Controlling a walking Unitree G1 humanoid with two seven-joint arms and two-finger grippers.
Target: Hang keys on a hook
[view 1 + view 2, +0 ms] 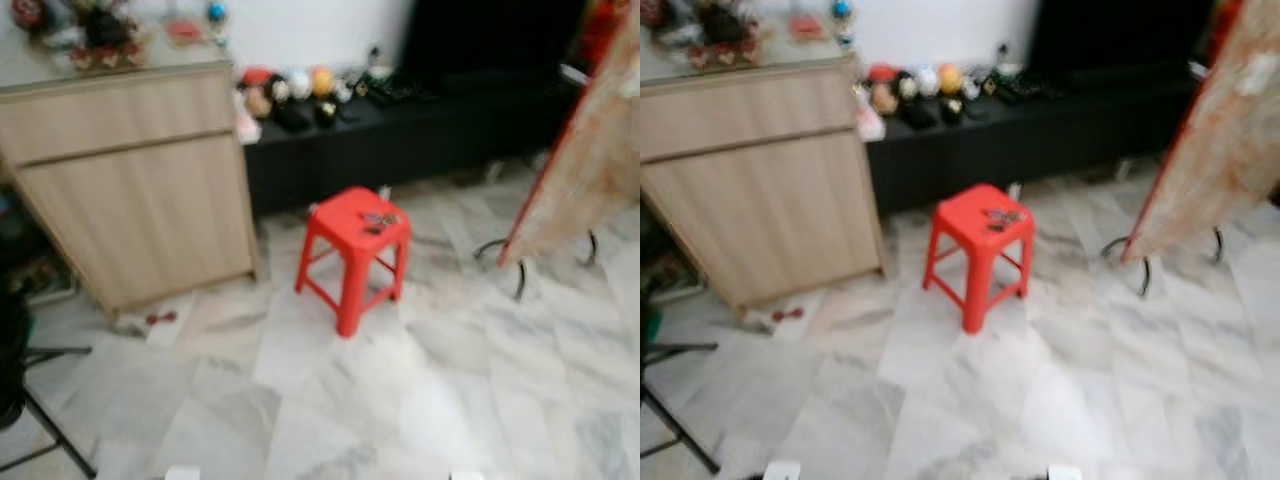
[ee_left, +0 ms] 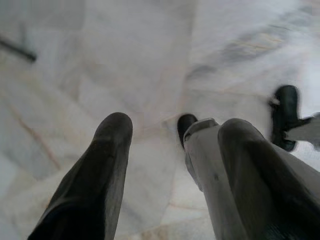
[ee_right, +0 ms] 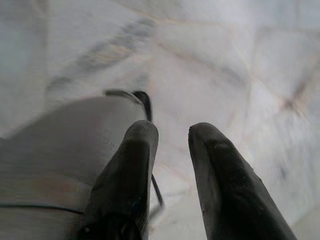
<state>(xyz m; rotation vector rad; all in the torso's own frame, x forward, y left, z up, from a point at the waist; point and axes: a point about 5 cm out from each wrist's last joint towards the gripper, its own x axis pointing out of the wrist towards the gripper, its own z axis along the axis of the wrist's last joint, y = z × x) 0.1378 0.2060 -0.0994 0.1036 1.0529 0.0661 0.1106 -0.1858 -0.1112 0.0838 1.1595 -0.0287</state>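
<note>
I am looking down across a marble floor [image 1: 330,400] with the head cameras blurred, so I judge the robot is on the walk. Far left stands a pale wooden cabinet [image 1: 130,180] with clutter on top; along the far wall runs a low black bench [image 1: 420,130] lined with small round toys. To the right a tall leaning board on a curved metal stand [image 1: 585,170] cuts into view. I can make out no hook anywhere from here.

Ahead in the middle of the room, just right of the cabinet, sits a red plastic stool [image 1: 352,255]. The keys [image 1: 379,220] lie on its seat, toward the far right corner, as a small dark bunch. Blur hides which way the bunch runs, so I cannot call its long axis.

Both arms hang low, pointing at the floor. The left gripper [image 2: 170,160] has its fingers well spread with nothing between them; the right gripper [image 3: 172,165] shows a narrower gap, also empty. Beside each I see the robot's own leg and dark foot.

The keys lie forward and slightly right of centre, well apart from both grippers. My judgement is that the right arm has the shorter reach, but only after walking closer.
</note>
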